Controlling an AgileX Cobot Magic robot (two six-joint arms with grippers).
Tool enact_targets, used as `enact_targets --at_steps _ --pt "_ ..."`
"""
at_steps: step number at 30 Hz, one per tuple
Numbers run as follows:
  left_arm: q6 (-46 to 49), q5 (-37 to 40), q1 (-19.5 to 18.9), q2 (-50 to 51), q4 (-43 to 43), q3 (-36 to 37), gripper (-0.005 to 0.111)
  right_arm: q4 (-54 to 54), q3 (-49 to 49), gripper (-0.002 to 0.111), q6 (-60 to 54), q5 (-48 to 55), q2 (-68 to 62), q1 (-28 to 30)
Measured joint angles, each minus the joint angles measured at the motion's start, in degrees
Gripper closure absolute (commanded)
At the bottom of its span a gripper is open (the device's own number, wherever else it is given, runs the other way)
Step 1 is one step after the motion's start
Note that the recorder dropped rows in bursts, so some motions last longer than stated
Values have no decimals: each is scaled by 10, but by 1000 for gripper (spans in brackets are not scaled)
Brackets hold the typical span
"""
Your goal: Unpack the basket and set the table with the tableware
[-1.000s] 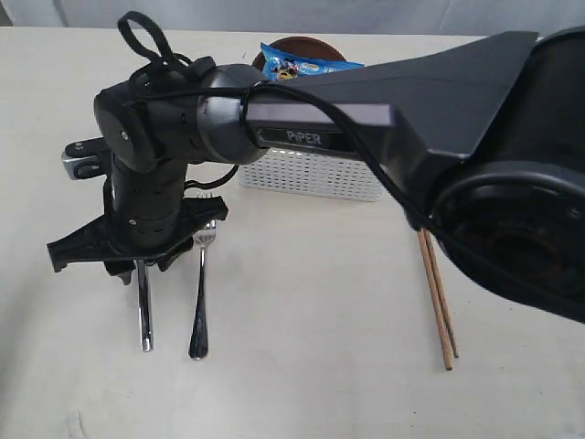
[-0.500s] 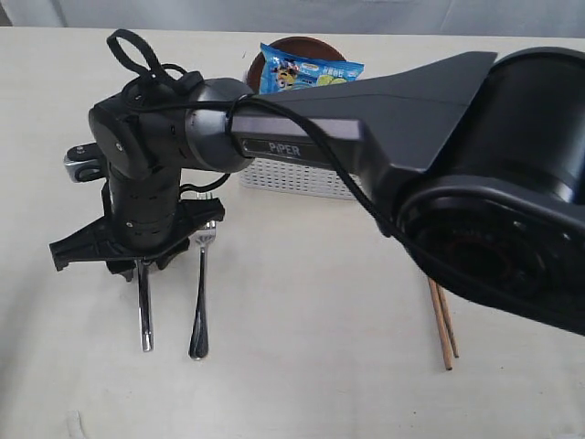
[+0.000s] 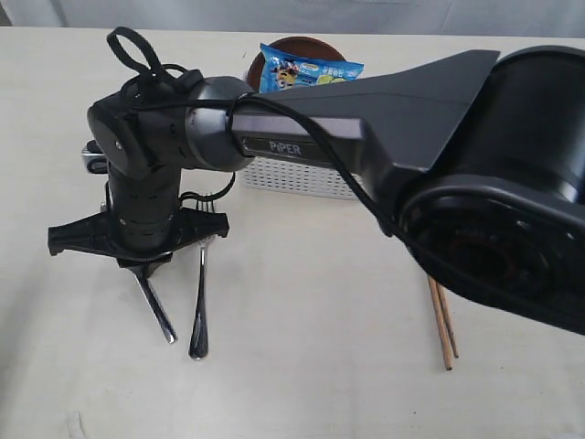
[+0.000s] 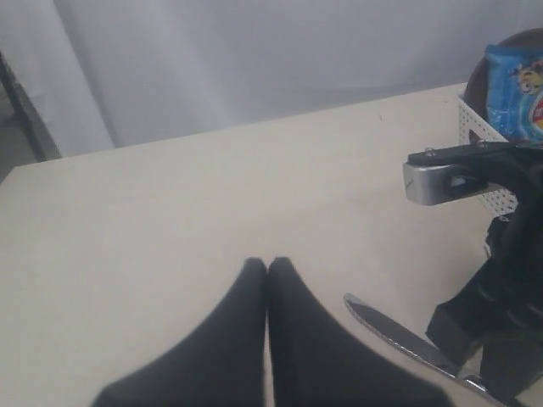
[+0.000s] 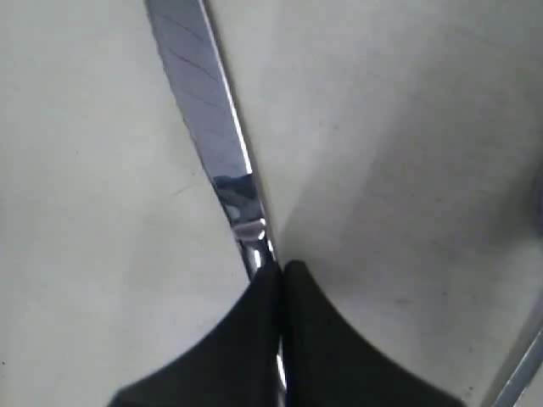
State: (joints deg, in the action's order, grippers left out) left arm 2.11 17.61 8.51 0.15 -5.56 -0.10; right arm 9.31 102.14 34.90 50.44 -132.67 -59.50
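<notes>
On the left of the worktop, the right end effector is clamped on the knife, which slants beside the fork lying flat. The white basket sits behind the arm, with chopsticks well apart to the right. The left end effector has its fingers pressed together, holding nothing.
</notes>
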Motion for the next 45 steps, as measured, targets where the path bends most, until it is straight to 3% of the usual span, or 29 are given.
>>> enact_targets --at_steps 2,4,6,20,27,33,37,45 --pt "0 0 0 0 0 0 107 0 -2 93 -36 -2 7 0" --pt "0 0 0 0 0 0 107 0 -2 72 -69 0 15 -3" --pt "0 0 0 0 0 0 107 0 -2 60 -88 3 24 -6" --pt "0 0 0 0 0 0 107 -107 -2 64 -105 9 -1 -36" --pt "0 0 0 0 0 0 107 -120 -1 80 -130 0 -4 -42" --pt "0 0 0 0 0 0 107 -132 3 83 -148 -21 -11 -57" --pt "0 0 0 0 0 0 107 -135 3 109 -138 -24 -13 -58" --pt "0 0 0 0 0 0 107 -133 7 109 -56 -11 -13 -54"
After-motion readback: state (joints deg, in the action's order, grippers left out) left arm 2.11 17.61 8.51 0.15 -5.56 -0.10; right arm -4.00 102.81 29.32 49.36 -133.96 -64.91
